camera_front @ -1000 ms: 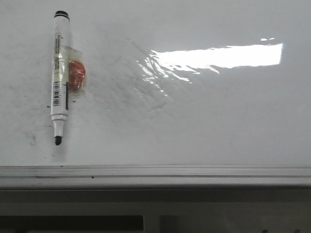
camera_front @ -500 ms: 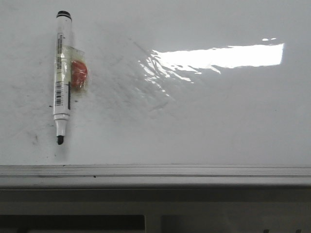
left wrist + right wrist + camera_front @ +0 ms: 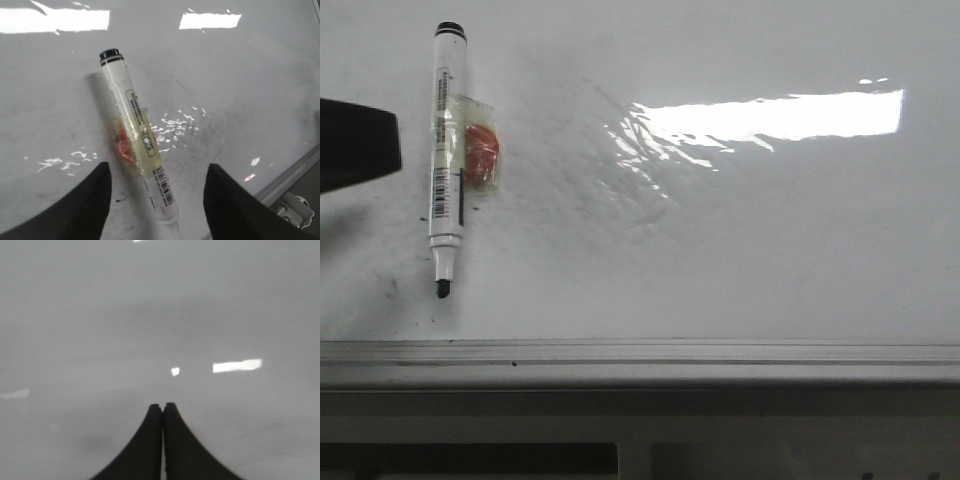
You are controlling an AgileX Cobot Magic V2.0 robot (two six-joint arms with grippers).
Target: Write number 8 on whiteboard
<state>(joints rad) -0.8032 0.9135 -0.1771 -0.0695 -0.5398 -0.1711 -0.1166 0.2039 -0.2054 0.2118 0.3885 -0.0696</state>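
Note:
The whiteboard [image 3: 740,250] is glossy white with faint grey smudges and a bright reflection; no number 8 shows on it. A white marker [image 3: 447,150] with a black cap end, uncapped tip and a taped orange piece [image 3: 481,152] lies on the board at the left, tip toward the front rail. It also shows in the left wrist view [image 3: 136,142]. My left gripper [image 3: 157,172] is open, its fingers on either side of the marker's lower barrel, apart from it; one finger [image 3: 358,145] enters the front view at the left edge. My right gripper [image 3: 162,406] is shut and empty over bare board.
A grey metal edge rail [image 3: 640,362] runs along the board's front edge and shows in the left wrist view [image 3: 290,172]. A bright light reflection [image 3: 770,118] lies at the board's right. Small dark smudges [image 3: 390,285] dot the board near the marker tip.
A black finger of my left gripper has come into the front view from the left edge, beside the marker. The marker stays about where it was.

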